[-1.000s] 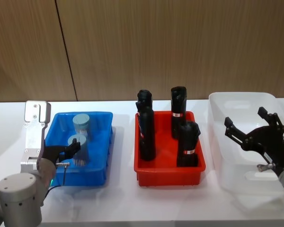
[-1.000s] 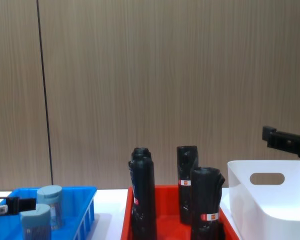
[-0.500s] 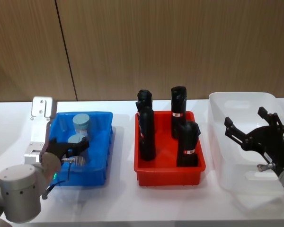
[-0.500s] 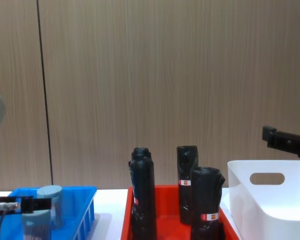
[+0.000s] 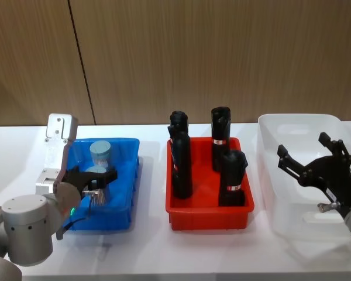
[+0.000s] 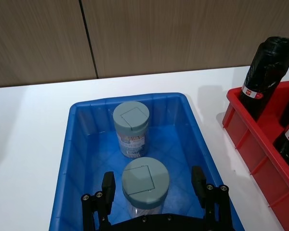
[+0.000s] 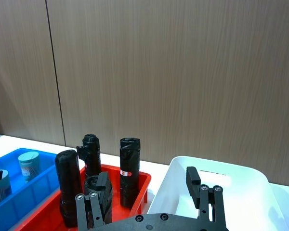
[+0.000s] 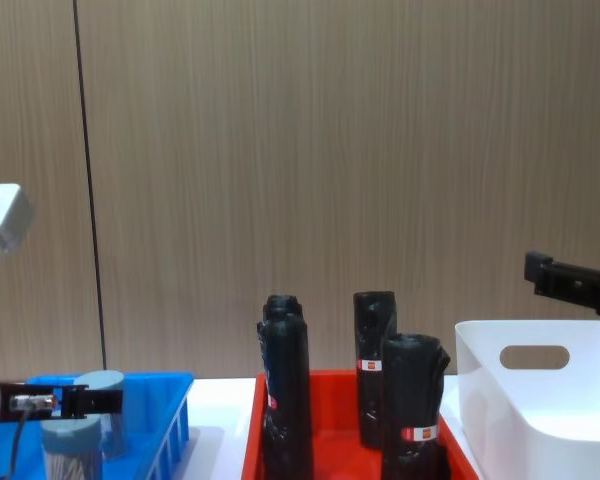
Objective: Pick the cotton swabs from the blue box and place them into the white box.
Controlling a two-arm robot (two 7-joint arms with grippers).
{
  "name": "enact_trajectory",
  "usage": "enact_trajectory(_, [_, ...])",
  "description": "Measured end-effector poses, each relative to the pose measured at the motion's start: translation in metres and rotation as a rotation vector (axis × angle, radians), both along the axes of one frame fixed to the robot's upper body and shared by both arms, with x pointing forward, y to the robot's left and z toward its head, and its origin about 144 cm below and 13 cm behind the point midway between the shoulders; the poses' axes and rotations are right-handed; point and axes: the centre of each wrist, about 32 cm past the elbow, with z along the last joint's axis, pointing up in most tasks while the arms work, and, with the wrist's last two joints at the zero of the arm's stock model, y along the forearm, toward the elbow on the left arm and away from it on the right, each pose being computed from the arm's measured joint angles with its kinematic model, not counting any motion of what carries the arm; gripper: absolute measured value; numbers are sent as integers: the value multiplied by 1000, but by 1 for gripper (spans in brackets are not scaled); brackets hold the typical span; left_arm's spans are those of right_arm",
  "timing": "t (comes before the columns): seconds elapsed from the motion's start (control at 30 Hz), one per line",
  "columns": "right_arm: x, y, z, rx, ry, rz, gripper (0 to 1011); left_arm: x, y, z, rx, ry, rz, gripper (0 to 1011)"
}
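Note:
Two cotton swabs jars with pale blue lids stand in the blue box (image 5: 132, 175): a far one (image 5: 100, 151) and a near one (image 5: 94, 174). In the left wrist view the far jar (image 6: 131, 120) stands behind the near jar (image 6: 145, 179). My left gripper (image 6: 153, 185) is open, with one finger on each side of the near jar and small gaps to it. My right gripper (image 5: 312, 158) hangs open above the white box (image 5: 298, 122) at the right.
A red crate (image 5: 209, 214) between the two boxes holds four tall black rolls (image 5: 182, 165) with red labels, which rise above the box rims. A wooden wall stands close behind the white table (image 5: 164, 252).
My left gripper has moved to the right over the blue box and now straddles the near jar. The right arm has not moved.

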Motion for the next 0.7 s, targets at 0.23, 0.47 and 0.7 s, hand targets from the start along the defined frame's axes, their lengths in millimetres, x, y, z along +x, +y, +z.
enact_trajectory(0.23, [0, 0, 0, 0, 0, 0, 1001, 3, -1, 1, 8, 20, 13, 1003])
enact_trajectory(0.47, [0, 0, 0, 0, 0, 0, 1001, 4, 0, 0, 14, 35, 22, 1003])
enact_trajectory(0.7, [0, 0, 0, 0, 0, 0, 1001, 7, 1, -3, 19, 58, 18, 1003])
